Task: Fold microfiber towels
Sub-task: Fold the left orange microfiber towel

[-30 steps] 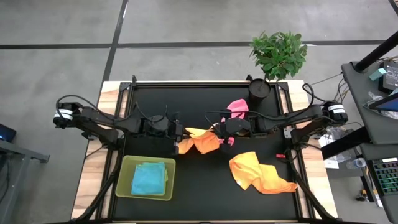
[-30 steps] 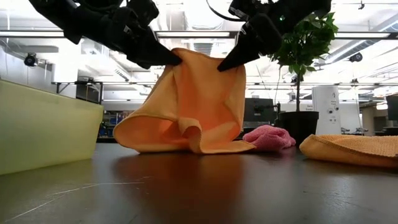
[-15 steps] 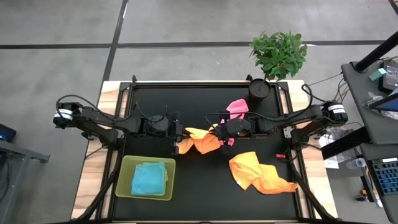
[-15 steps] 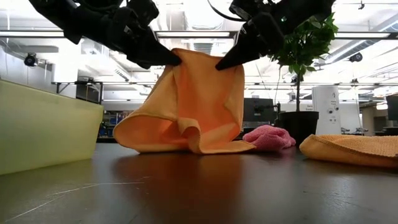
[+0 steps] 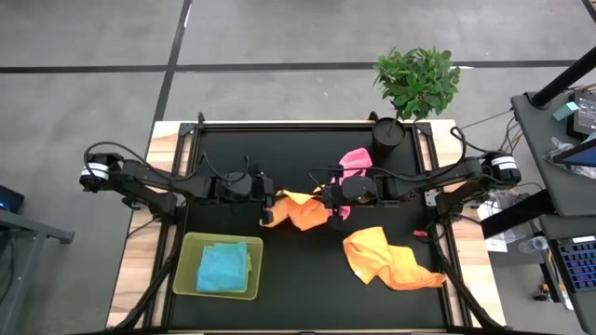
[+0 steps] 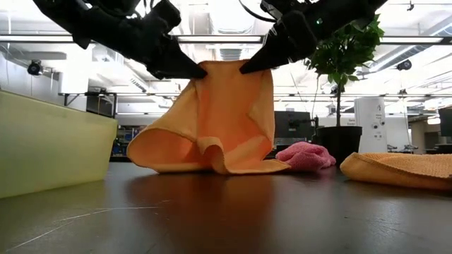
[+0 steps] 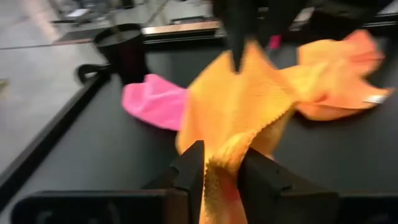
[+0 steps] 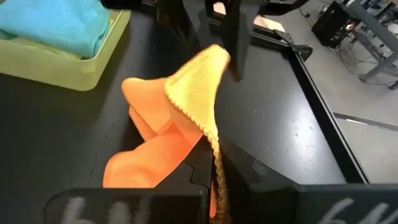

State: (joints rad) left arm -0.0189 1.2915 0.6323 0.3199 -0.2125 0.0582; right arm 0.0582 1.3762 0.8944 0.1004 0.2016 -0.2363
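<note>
- High view: my black table top [image 5: 233, 149] sits on a grey concrete floor, with a leafy green potted plant [image 5: 417, 82] at the far edge and a desk to the right. My left gripper [image 5: 268, 207] and right gripper [image 5: 326, 199] meet mid-table over a crumpled orange microfiber towel [image 5: 300, 210]. A second orange towel [image 5: 389, 261] lies near the front right, a pink one [image 5: 355, 161] behind. A folded light blue towel [image 5: 223, 267] rests in the translucent lime-green tray [image 5: 191, 279].
- Low view: the orange towel [image 6: 212, 120] hangs lifted by its top edge, its lower part on the table; a workshop room shows behind.
- Left wrist view: my left fingers [image 7: 194, 168] stand slightly apart with the towel's edge between them.
- Right wrist view: my right fingers [image 8: 200, 169] are pinched tight on a towel corner.
</note>
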